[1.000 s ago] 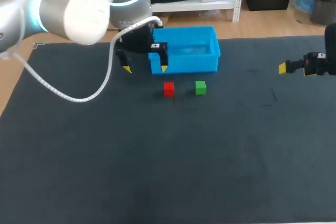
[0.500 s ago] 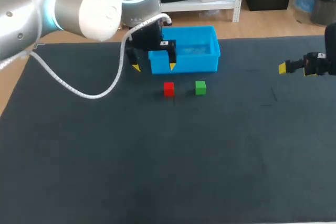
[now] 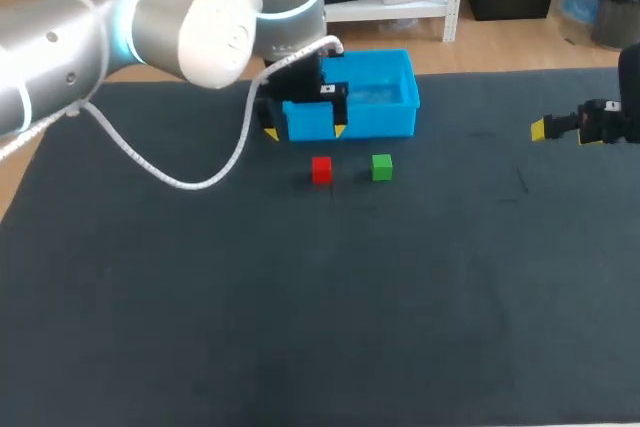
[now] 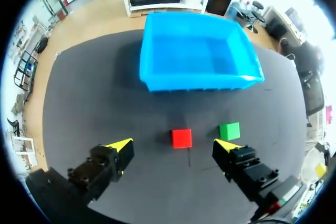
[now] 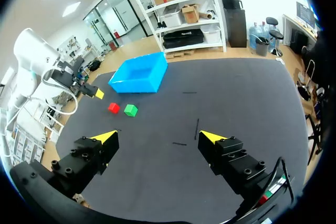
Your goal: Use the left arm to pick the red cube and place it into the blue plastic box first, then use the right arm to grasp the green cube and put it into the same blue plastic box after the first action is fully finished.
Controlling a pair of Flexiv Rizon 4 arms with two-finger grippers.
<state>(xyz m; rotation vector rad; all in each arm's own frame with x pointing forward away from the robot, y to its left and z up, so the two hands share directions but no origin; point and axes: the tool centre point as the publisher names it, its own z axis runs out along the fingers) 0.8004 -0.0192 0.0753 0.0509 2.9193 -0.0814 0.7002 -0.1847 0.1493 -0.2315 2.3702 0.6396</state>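
Observation:
A small red cube point(image 3: 321, 169) lies on the dark mat just in front of the blue plastic box point(image 3: 362, 97), with a green cube point(image 3: 382, 167) to its right. My left gripper point(image 3: 305, 132) hangs open above the box's front left corner, behind the red cube. In the left wrist view the red cube point(image 4: 181, 138) sits on the mat between the spread yellow tips of the left gripper point(image 4: 176, 145), the green cube point(image 4: 229, 130) lies near one tip, and the empty box point(image 4: 197, 52) is ahead. My right gripper point(image 3: 560, 128) stays open at the far right, empty point(image 5: 157, 137).
The right wrist view shows both cubes point(image 5: 114, 108) point(image 5: 130, 110) and the box point(image 5: 139, 72) far ahead, with my left arm point(image 5: 37, 59) beyond them. A white cable point(image 3: 160, 167) loops from the left arm over the mat.
My left arm has swung to the right, carrying its open gripper from the box's left side to its front left corner. The right arm and both cubes have stayed still.

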